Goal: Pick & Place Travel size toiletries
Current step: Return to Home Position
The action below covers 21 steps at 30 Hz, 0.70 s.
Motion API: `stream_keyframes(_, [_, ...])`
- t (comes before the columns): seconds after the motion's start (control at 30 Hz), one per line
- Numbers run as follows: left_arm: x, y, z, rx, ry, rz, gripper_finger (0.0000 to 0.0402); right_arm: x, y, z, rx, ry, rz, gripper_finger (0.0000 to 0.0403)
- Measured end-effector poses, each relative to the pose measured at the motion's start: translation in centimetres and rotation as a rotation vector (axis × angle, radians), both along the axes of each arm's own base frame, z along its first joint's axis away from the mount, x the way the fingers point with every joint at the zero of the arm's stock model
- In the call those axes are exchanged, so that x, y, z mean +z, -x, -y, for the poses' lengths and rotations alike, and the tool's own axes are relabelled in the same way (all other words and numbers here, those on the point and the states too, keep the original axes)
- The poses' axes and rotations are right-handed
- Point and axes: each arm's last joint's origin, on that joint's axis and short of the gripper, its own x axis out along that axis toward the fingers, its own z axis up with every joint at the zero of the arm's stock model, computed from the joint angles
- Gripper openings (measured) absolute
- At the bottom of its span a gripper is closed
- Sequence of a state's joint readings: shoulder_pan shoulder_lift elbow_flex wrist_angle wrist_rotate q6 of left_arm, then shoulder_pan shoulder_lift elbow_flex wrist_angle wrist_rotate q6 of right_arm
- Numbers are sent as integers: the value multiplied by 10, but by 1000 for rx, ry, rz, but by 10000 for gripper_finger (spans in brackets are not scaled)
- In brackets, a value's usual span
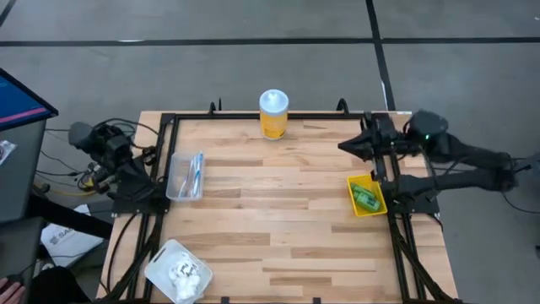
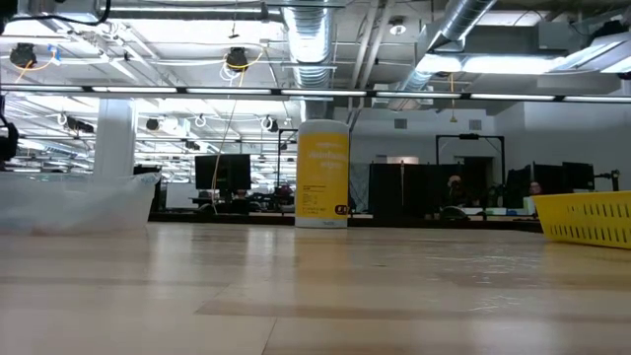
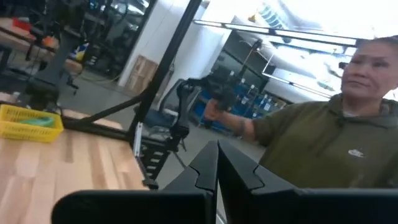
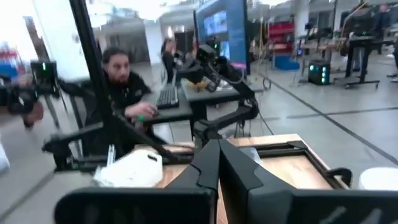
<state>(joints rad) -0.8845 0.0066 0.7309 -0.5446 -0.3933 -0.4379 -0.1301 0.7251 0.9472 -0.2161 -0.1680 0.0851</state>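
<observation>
- The left end effector (image 3: 217, 151) is parked off the left edge of the bench (image 1: 278, 221). Its fingers are clenched together on nothing, which suits a rest pose.
- The white bin (image 1: 159, 255) sits at the near left corner and holds the crinkly white packets (image 1: 186, 274), piled loosely inside.
- The clear tray (image 1: 172, 191) lies just inside the left edge. The slim toothbrushes (image 1: 193, 173) lie lengthwise in it, the long shape fitting their handles.
- The yellow jar (image 1: 273, 115) stands upright at the far edge, apart from every container, so it is probably not part of the sorting.
- The yellow bin (image 1: 353, 181) sits by the right edge with the green chunks (image 1: 365, 199) inside.
- The right end effector (image 4: 217, 148) is drawn back over the far right corner, clenched and empty. With no loose item on the wood, the sorting looks finished.
</observation>
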Motion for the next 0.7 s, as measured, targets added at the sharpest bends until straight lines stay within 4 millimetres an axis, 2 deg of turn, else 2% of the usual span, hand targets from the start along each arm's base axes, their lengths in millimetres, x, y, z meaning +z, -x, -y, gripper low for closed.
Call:
stream_keyframes(0.13, [-11,-6,7,11,-43,-24,1,-47,17,3,-23,-83,107,0])
stream_keyframes(0.2, [-16,-10,11,21,-47,-33,1,-64,24,3,-22,-120,199,0])
stream_keyframes(0.37, [-37,-21,21,122,-115,-97,1,-110,35,3,-17,-203,281,0])
stream_keyframes(0.53, [-49,-31,32,142,-162,-135,1,-137,42,2,-21,-234,317,0])
stream_keyframes(0.7, [-55,-43,47,142,-206,-170,1,-143,50,5,-145,-229,372,0])
